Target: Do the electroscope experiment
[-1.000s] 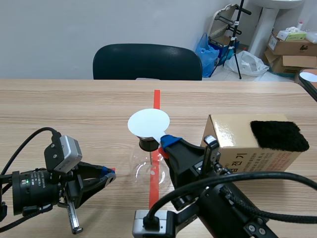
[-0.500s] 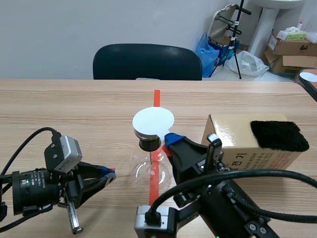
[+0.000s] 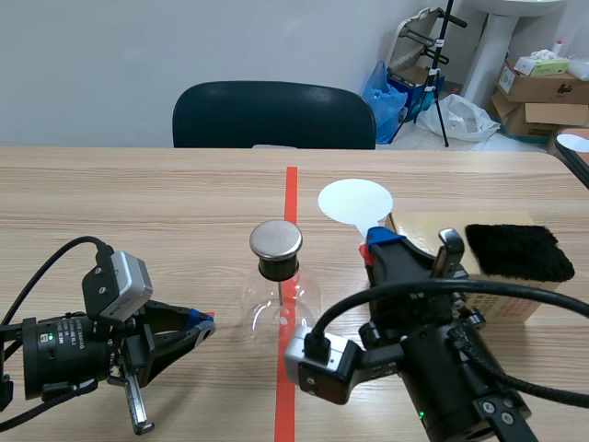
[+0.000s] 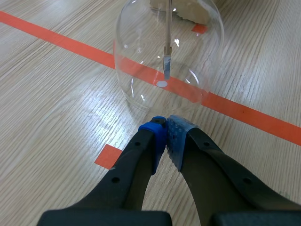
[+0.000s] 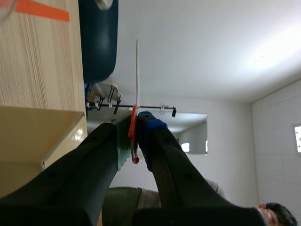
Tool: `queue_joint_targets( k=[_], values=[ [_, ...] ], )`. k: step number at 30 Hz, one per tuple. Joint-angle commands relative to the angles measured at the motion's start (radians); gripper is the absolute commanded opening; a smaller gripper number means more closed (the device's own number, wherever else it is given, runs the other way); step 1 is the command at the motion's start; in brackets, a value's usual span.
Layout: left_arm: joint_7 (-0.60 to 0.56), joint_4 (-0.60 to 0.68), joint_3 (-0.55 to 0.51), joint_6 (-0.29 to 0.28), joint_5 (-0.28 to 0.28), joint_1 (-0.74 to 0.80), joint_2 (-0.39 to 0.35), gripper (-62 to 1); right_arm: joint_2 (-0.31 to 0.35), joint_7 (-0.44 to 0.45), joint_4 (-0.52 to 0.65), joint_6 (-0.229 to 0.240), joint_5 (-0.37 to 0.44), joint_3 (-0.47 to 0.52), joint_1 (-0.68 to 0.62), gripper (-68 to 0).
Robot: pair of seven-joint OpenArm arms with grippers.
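Moved: my right end effector [image 3: 382, 242] has swung the white disc [image 3: 355, 201] off the electroscope [image 3: 276, 241] cap, toward the black cloth [image 3: 513, 251] on the box [image 3: 416, 227].
Right: clamped on the disc's handle, probably to recharge it on the cloth.
Left: left end effector [image 3: 201, 320] pinched closed on nothing, parked low beside the flask, out of the way.
Electroscope: mid-table [image 3: 138, 203], uncovered.
Hidden: box mostly behind my arm; I can't read the leaves inside the glass.

We've got a clear glass flask [image 3: 279, 308] with a silvery-grey cap [image 3: 275, 238] on a black stopper [image 3: 276, 268]. The disc [image 3: 355, 201] is plain white, its handle [image 5: 133, 136] orange-red. The box [image 3: 529, 299] is tan, the fuzzy cloth [image 3: 518, 250] jet black. The table [image 3: 138, 203] is pale wood grain with orange-red tape [image 3: 291, 189]. The left gripper [image 4: 165, 129] is black with blue dotted pads [image 4: 181, 136].
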Motion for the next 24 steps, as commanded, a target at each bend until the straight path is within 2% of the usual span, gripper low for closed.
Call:
queue_joint_targets(
  k=[1,8,14,24],
  values=[
    [-0.021,0.022,-0.003,-0.002,-0.013,-0.008,0.002,-57.7,0.008,-0.031,0.009,-0.011,-0.001,0.006,0.011,-66.5],
    [-0.021,0.022,-0.003,-0.002,-0.013,-0.008,0.002,-57.7,0.008,-0.171,0.009,-0.011,-0.001,0.006,0.011,-66.5],
    [-0.021,0.022,-0.003,-0.002,-0.013,-0.008,0.002,-57.7,0.008,-0.254,0.009,-0.011,-0.001,0.006,0.011,-66.5],
    [-0.021,0.022,-0.003,-0.002,-0.013,-0.008,0.002,-57.7,0.008,-0.294,0.009,-0.011,-0.001,0.006,0.011,-66.5]
  ],
)
